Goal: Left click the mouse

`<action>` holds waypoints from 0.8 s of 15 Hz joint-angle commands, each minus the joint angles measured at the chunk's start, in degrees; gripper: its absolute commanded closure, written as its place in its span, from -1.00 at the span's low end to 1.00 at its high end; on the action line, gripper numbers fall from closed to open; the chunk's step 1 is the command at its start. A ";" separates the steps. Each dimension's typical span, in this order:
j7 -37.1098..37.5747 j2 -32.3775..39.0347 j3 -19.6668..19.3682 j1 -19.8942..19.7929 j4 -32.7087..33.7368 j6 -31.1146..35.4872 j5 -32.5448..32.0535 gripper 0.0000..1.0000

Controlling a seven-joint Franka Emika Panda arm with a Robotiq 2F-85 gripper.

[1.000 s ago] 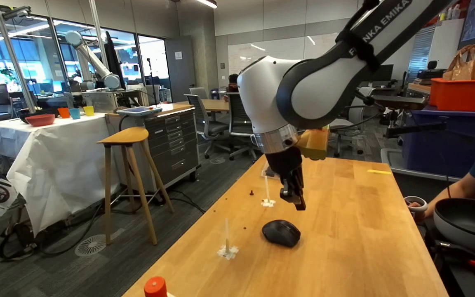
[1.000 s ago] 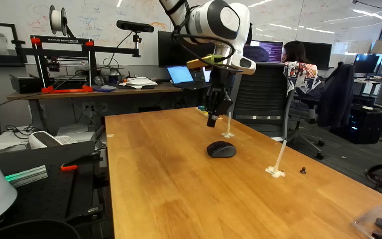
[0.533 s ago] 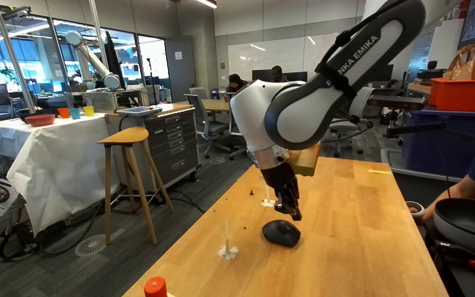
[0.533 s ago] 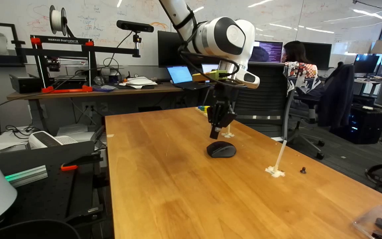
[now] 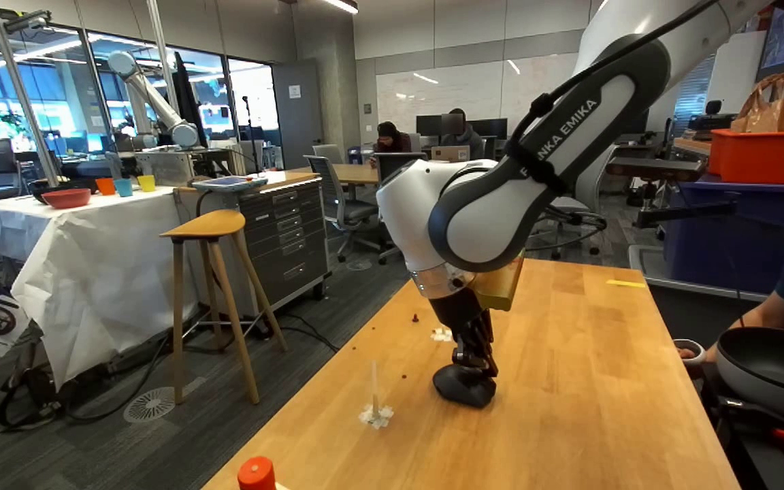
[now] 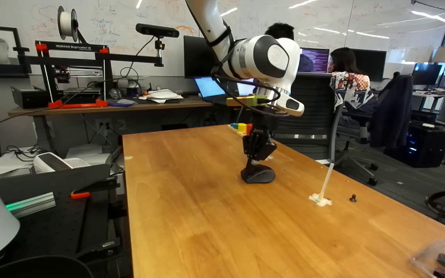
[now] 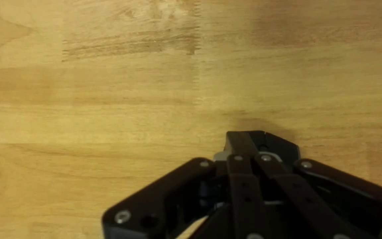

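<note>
The black mouse (image 5: 459,389) lies on the wooden table in both exterior views; it also shows in an exterior view (image 6: 262,176). In the wrist view a front part of the mouse (image 7: 283,148) sticks out beyond the fingers, and the rest is hidden behind them. My gripper (image 5: 487,369) points down at the mouse with its fingers together and nothing seen between them. In an exterior view the fingertips (image 6: 249,168) reach the mouse's top near one end and appear to touch it. The fingertips (image 7: 243,143) also show in the wrist view, over the mouse's front edge.
A thin white stick in a taped base (image 5: 375,408) stands near the mouse. Another stick (image 6: 326,183) stands at the table's side, with a small dark piece (image 6: 353,198) beside it. A red-orange cap (image 5: 256,472) stands at the near edge. A clear box (image 6: 444,258) lies at the corner.
My gripper has come down from above the table onto the mouse's top, staying shut. The mouse has not visibly moved.
</note>
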 commanded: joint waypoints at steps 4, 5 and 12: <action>1.32 2.08 -1.31 1.62 2.82 -2.18 -0.13 1.00; 1.34 2.00 -1.32 1.62 2.78 -2.18 -0.07 1.00; -0.78 -4.18 0.25 0.87 0.06 -2.21 2.53 1.00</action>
